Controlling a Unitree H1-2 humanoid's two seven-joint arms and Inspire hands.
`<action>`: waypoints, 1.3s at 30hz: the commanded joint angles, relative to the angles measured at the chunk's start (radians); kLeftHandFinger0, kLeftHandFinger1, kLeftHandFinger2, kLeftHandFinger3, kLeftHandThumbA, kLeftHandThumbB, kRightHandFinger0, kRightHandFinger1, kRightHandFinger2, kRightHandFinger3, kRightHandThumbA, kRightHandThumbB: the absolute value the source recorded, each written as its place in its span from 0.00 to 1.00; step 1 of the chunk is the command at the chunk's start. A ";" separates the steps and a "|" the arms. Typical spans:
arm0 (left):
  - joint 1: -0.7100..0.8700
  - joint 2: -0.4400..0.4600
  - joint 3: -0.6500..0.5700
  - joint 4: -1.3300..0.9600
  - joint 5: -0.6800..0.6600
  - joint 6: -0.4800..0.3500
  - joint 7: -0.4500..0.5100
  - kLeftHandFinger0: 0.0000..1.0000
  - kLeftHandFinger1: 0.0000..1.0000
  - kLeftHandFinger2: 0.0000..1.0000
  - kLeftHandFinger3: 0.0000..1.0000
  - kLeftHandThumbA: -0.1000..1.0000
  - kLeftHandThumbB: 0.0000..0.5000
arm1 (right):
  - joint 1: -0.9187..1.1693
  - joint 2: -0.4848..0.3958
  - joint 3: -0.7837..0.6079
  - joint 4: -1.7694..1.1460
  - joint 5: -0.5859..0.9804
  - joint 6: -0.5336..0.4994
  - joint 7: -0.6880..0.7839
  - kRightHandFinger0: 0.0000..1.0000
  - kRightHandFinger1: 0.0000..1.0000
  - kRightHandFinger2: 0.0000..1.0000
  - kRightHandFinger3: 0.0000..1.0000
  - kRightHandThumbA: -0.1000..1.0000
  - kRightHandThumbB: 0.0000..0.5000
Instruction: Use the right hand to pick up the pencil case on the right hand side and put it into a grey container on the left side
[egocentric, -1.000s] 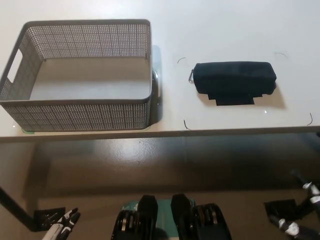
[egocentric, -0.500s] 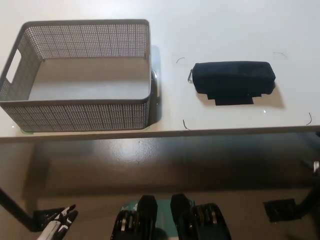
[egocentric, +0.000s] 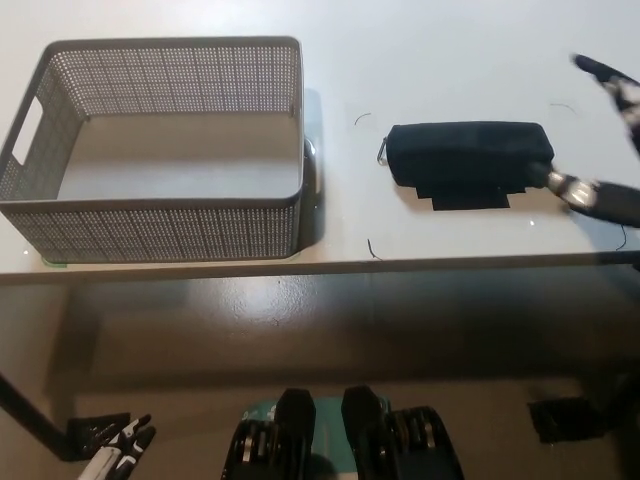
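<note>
Black right hand (egocentric: 600, 140): newly risen beside the black fabric pencil case (egocentric: 468, 160), fingers spread, empty; the reach has begun. White left hand (egocentric: 118, 452): low, fingers open.

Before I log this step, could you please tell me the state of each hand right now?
Left hand: resting low beside the body, open, holding nothing.
Right hand: open at the pencil case's right end, holding nothing.

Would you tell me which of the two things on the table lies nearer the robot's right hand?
The black pencil case: the right hand is spread open just beside its right end, while the grey container sits far left.
</note>
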 joint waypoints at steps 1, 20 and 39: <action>0.011 0.025 0.007 -0.024 0.020 -0.038 0.000 1.00 1.00 1.00 1.00 1.00 0.67 | -0.219 -0.019 0.104 0.165 -0.149 0.032 0.088 1.00 1.00 1.00 1.00 0.80 1.00; 0.037 0.017 0.006 -0.040 0.022 -0.044 0.000 1.00 1.00 1.00 1.00 1.00 0.65 | -0.599 0.066 0.376 0.756 -0.298 -0.016 0.059 1.00 1.00 1.00 1.00 0.83 1.00; 0.031 0.012 0.002 -0.059 0.041 -0.033 0.003 1.00 1.00 1.00 1.00 1.00 0.66 | -0.775 0.141 0.463 1.078 -0.335 -0.054 0.059 1.00 1.00 1.00 1.00 0.74 1.00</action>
